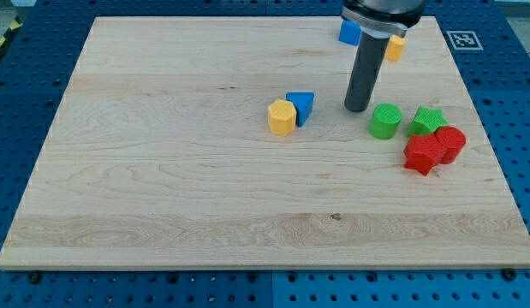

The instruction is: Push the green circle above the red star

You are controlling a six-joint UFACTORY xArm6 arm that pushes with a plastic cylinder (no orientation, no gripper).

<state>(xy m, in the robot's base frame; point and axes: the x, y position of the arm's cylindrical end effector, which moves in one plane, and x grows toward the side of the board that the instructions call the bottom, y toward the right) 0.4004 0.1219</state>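
The green circle (385, 121) sits on the wooden board right of centre. The red star (424, 154) lies to its lower right, touching a red round block (450, 143). A green star (428, 121) sits just above the red star, right of the green circle. My tip (357, 109) rests on the board just left of and slightly above the green circle, a small gap apart.
A yellow hexagon (282, 116) and a blue triangle (300, 107) touch near the board's middle. A blue block (349, 32) and a yellow block (395, 47) sit at the view's top, partly hidden behind the arm. The board's right edge (491, 154) is near the red blocks.
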